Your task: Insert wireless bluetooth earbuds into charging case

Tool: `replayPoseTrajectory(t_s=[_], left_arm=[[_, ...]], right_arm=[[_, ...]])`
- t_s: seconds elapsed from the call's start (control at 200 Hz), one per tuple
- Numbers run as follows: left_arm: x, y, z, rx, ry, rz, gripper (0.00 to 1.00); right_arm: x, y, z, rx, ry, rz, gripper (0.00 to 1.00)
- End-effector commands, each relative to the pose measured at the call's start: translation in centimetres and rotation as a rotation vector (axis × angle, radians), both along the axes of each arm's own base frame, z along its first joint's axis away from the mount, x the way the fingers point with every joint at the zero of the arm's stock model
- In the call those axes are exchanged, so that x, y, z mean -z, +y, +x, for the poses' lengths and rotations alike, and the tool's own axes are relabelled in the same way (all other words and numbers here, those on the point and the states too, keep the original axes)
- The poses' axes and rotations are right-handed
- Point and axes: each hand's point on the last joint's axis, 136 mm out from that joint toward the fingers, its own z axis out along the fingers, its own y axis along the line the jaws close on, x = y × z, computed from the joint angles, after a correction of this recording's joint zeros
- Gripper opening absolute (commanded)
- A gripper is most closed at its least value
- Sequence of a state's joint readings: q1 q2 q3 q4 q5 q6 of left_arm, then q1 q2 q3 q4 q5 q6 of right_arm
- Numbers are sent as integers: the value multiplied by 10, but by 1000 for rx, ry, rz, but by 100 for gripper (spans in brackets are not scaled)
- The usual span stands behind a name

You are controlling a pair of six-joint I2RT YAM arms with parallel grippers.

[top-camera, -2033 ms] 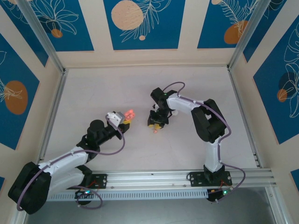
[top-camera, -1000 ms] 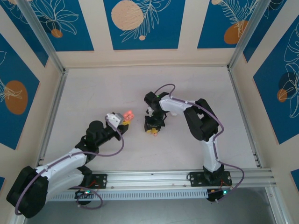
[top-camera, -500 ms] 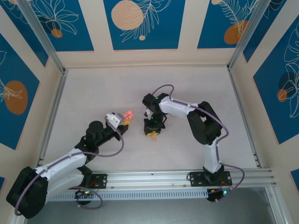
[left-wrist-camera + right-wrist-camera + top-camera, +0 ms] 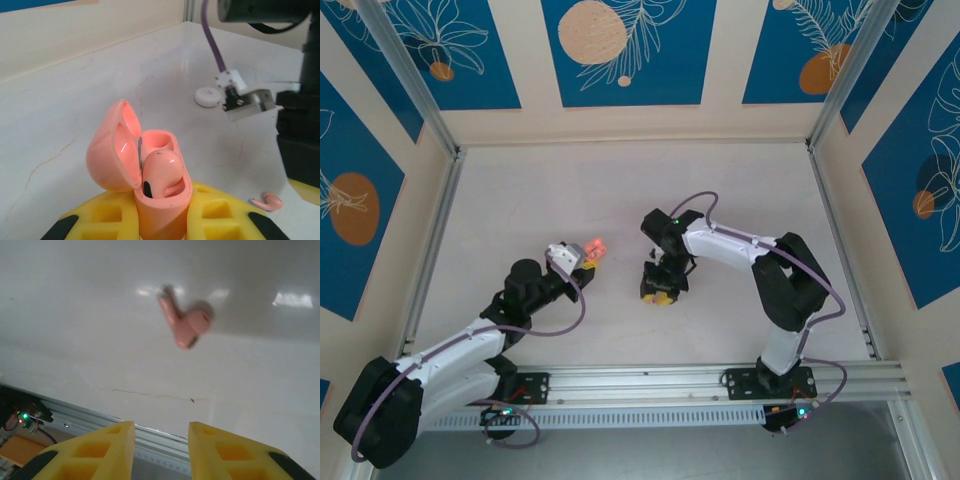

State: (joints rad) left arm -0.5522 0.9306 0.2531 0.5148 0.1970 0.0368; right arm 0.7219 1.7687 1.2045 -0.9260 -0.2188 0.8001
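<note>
At the bottom edge of the left wrist view, the left gripper (image 4: 161, 220) pinches the case (image 4: 160, 202) between its yellow fingers (image 4: 97, 220). The case stands upright, its lid (image 4: 111, 150) swung open to the left, and the seated earbud (image 4: 161, 170) rests in the nearer socket. Farther off, at lower right, the loose earbud (image 4: 267, 201) lies on the table (image 4: 75, 110), close to the dark right arm (image 4: 300, 140). Beyond it, right of centre in the upper half, lies a white disc (image 4: 207, 96). The right wrist view shows what that one cannot: the right gripper (image 4: 161, 432) at the bottom edge has its fingers spread with nothing between them. The loose earbud lies above them in the upper middle of the frame, on its side and apart from both fingers. From the top view, the case is a small pink spot at the left gripper's tip, left of centre. The right gripper points down at mid-table, near the left one but not touching it.
</note>
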Motion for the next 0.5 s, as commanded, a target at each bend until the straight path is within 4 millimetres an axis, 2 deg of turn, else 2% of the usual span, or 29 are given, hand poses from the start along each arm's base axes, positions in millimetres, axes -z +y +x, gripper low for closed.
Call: replayPoseTrajectory(t_s=[0.0, 0.295, 0.495], left_arm=[[-3, -2, 0, 13, -23, 3, 16], [-6, -1, -1, 10, -23, -4, 16], [-6, 3, -2, -3, -25, 10, 16]], right_arm=[[3, 6, -9, 107, 53, 21, 37], [23, 6, 16, 116, 18, 24, 39], [33, 11, 21, 102, 27, 39, 39]])
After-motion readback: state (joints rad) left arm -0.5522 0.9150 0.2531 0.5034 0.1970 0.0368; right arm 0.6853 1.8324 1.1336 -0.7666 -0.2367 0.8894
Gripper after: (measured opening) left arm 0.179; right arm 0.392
